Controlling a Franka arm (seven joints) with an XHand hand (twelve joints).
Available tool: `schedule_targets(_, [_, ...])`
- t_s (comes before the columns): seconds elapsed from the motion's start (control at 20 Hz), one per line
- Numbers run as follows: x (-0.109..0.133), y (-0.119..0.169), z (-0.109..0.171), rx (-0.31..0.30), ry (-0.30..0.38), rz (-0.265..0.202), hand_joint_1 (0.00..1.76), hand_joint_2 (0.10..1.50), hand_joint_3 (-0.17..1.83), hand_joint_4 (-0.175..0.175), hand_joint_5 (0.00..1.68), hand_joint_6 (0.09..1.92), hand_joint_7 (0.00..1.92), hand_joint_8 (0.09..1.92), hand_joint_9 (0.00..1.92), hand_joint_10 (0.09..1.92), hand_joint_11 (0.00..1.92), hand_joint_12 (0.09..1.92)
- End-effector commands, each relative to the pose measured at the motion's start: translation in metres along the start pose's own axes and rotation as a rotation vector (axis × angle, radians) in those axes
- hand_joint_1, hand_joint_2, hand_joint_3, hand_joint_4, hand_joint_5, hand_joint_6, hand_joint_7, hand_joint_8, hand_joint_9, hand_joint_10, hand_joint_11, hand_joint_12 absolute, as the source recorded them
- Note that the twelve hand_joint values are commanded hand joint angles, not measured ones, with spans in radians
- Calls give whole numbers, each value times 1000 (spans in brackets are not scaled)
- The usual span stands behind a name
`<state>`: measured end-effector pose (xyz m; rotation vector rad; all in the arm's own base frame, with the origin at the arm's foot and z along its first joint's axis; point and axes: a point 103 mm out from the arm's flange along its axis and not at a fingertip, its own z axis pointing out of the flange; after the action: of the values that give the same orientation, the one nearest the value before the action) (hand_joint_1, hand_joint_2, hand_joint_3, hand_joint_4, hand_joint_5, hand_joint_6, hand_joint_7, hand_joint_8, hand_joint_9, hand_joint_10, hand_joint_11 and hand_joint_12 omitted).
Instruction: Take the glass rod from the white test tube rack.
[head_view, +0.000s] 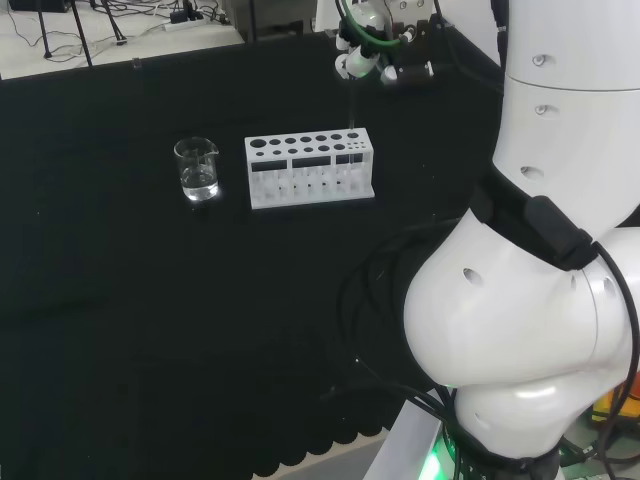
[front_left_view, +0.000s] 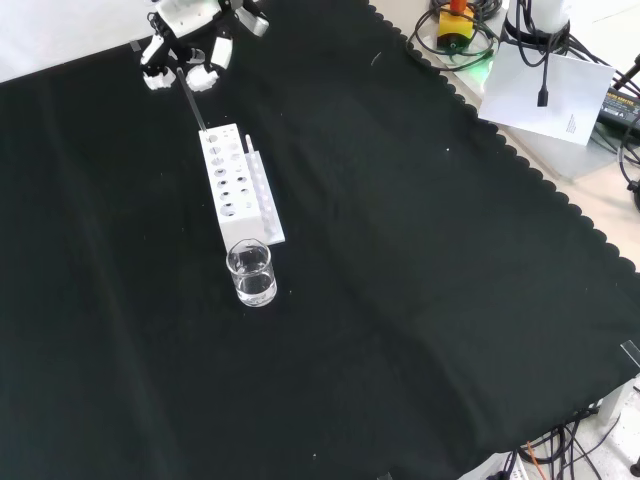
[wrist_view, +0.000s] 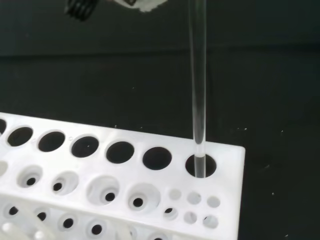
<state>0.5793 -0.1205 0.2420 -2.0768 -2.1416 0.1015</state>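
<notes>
The lifting step is judged to be in hand: the robot hand (front_left_view: 190, 62) is closed on the top of the glass rod (wrist_view: 198, 90), whose lower tip is seen in the end hole of the white test tube rack (head_view: 310, 168). A straight upward pull is called for next. On the counter (front_left_view: 420, 300), 1 rod, 1 rack and 1 beaker (head_view: 197, 170) are counted.

White arm (head_view: 520, 330), black cables (head_view: 380, 290)

The black and white hand (front_left_view: 190, 55) sits at the front view's upper left, fingers curled downward in a pinch; in the head view it hangs at top centre (head_view: 385, 50).
</notes>
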Motion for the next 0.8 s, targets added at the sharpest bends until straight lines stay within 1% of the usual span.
schedule_targets(0.05, [2, -1, 4, 36, 19, -1, 867, 783, 836, -169, 365, 933, 748, 841, 1677, 830, 1599, 1096])
schedule_targets(0.1, [2, -2, 4, 37, 18, 1, 865, 783, 836, -168, 360, 927, 746, 839, 1675, 823, 1600, 1097])
schedule_targets(0.3, [-3, -3, 7, 53, 5, 17, 868, 789, 823, -175, 397, 892, 865, 808, 1693, 781, 1621, 1094])
schedule_targets(0.5, [-5, -5, 6, 58, 8, 15, 872, 792, 818, -175, 433, 897, 924, 814, 1711, 781, 1649, 1102])
schedule_targets(0.6, [-4, -5, 7, 56, 9, 10, 877, 796, 809, -175, 465, 893, 981, 809, 1715, 781, 1656, 1099])
schedule_targets(0.8, [7, -3, 7, 51, 11, -19, 909, 813, 789, -175, 537, 902, 1095, 853, 1729, 787, 1673, 1084])
